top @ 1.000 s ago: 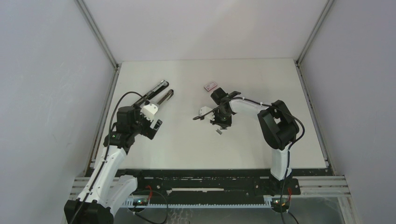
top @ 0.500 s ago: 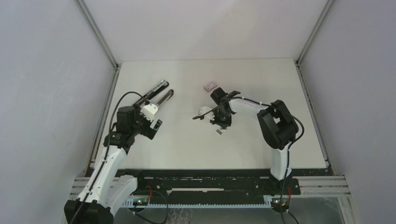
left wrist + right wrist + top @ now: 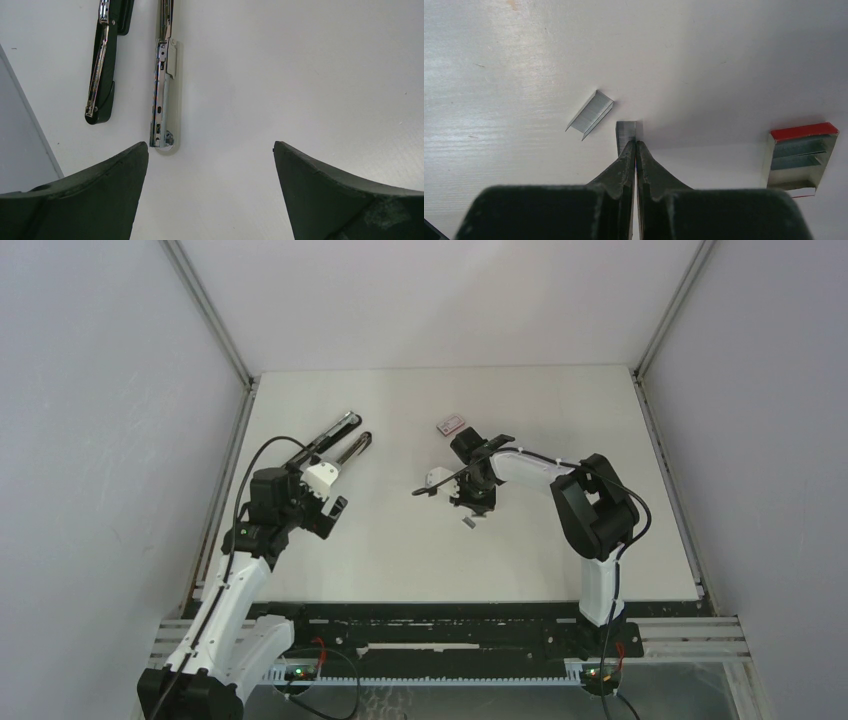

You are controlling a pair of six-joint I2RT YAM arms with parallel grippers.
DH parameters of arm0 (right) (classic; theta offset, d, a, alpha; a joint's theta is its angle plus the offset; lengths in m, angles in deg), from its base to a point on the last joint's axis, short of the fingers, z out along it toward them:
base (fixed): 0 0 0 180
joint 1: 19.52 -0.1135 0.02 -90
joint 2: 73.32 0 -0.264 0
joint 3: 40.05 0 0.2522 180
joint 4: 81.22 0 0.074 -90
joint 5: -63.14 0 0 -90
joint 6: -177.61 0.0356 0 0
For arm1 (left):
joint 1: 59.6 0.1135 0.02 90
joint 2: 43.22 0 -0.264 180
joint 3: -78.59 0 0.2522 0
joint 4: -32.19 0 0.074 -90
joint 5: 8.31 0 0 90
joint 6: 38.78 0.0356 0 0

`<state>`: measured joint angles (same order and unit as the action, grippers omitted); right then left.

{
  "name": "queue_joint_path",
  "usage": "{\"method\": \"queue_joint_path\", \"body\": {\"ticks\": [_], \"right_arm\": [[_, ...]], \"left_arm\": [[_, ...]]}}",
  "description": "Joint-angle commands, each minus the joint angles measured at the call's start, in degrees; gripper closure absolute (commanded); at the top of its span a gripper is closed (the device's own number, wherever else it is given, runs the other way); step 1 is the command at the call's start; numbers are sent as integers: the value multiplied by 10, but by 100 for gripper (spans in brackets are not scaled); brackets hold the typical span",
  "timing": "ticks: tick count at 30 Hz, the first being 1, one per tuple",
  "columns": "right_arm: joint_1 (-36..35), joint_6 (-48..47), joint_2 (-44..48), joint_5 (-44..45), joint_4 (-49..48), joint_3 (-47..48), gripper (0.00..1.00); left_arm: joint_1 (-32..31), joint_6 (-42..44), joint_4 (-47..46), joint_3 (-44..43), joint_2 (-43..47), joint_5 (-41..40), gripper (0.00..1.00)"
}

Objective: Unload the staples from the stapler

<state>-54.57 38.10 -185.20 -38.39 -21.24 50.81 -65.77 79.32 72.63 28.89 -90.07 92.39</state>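
Two staplers lie at the table's back left, side by side. In the left wrist view I see a black one (image 3: 102, 65) and a cream one, each with its own silver magazine. My left gripper (image 3: 322, 485) (image 3: 210, 146) hangs open just short of the staplers' near ends, holding nothing. My right gripper (image 3: 470, 505) (image 3: 635, 144) is shut at mid table, its tips touching the edge of one short strip of staples (image 3: 626, 131). I cannot tell whether that strip is pinched. A second strip of staples (image 3: 590, 114) lies loose to its left.
A small red-and-white box (image 3: 450, 424) (image 3: 804, 156) with staple strips inside lies open just beyond the right gripper. The table's left rail (image 3: 232, 455) runs close beside the staplers. Grey walls enclose the table on three sides.
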Motion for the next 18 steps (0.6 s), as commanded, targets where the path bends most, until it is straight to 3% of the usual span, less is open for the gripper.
{"method": "queue_joint_path", "body": {"ticks": [1, 18], "right_arm": [[-5, 12, -2, 13, -7, 16, 100], [18, 60, 6, -21, 10, 51, 100]], "left_arm": [[3, 8, -16, 3, 5, -1, 0], [3, 8, -19, 5, 3, -1, 0]]}}
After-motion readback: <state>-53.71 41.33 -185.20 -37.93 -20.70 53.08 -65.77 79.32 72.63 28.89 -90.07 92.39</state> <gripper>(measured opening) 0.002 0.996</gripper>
